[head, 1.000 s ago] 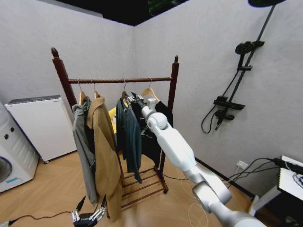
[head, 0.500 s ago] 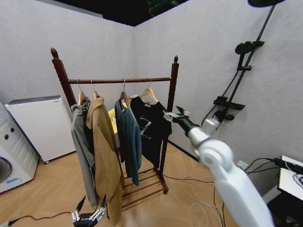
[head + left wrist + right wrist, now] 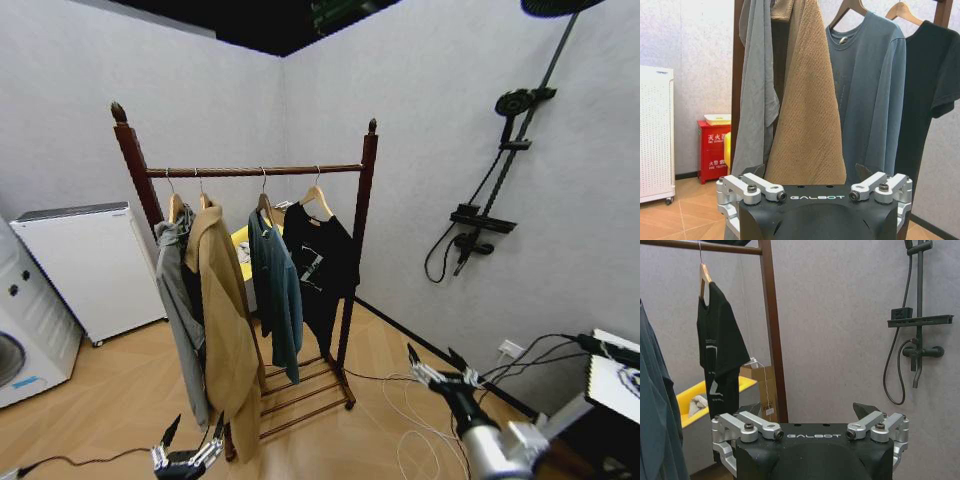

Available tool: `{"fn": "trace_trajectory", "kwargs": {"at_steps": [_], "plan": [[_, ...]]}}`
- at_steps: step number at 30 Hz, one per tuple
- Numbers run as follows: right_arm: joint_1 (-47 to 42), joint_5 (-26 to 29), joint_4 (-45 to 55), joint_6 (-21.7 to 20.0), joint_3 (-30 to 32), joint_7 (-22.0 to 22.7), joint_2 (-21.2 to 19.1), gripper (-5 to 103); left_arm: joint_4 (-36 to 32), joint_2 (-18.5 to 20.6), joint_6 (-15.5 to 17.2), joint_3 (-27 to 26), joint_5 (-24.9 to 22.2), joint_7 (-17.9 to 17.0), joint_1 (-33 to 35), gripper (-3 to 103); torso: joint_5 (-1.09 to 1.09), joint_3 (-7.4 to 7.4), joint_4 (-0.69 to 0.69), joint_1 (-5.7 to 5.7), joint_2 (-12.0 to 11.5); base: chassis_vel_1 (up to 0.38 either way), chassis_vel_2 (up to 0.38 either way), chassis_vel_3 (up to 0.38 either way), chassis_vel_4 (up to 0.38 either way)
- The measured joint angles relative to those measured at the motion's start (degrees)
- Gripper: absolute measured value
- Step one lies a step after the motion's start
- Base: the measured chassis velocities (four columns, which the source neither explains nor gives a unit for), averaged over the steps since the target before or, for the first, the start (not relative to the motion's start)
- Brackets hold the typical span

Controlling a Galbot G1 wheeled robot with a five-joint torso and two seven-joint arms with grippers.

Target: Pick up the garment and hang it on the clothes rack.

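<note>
The garment [image 3: 277,290], a dark teal long-sleeved shirt on a wooden hanger, hangs from the bar of the clothes rack [image 3: 365,200], between a tan coat and a black T-shirt. My right gripper [image 3: 432,356] is low at the right, well away from the rack, open and holding nothing. My left gripper [image 3: 195,430] sits low in front of the rack's left side, also open. In the left wrist view the garment [image 3: 870,90] hangs beyond the open left gripper [image 3: 811,172]. The right wrist view has the open right gripper [image 3: 807,412], the rack post [image 3: 772,330] and the garment's edge [image 3: 655,415].
A grey jacket [image 3: 180,300], tan coat [image 3: 225,330] and black T-shirt [image 3: 325,265] share the bar. A white appliance [image 3: 85,260] stands at the left. A black shower rail [image 3: 500,170] is on the right wall. Cables [image 3: 400,400] lie on the wooden floor.
My right arm has pulled back from the rack's bar and dropped low to the right. The teal shirt stays hanging on the bar. The left arm has not moved.
</note>
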Motion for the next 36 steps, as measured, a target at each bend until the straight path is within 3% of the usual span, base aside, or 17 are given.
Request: {"fn": "trace_trajectory", "kwargs": {"at_steps": [36], "plan": [[1.3, -0.1, 0.2, -1.0, -1.2, 0.2, 0.2, 100, 0.0, 0.0, 0.0, 0.0, 0.0, 0.0, 0.0, 100, 0.01, 0.01, -0.01, 0.02, 0.0, -0.021, -0.022, -0.02, -0.019]]}}
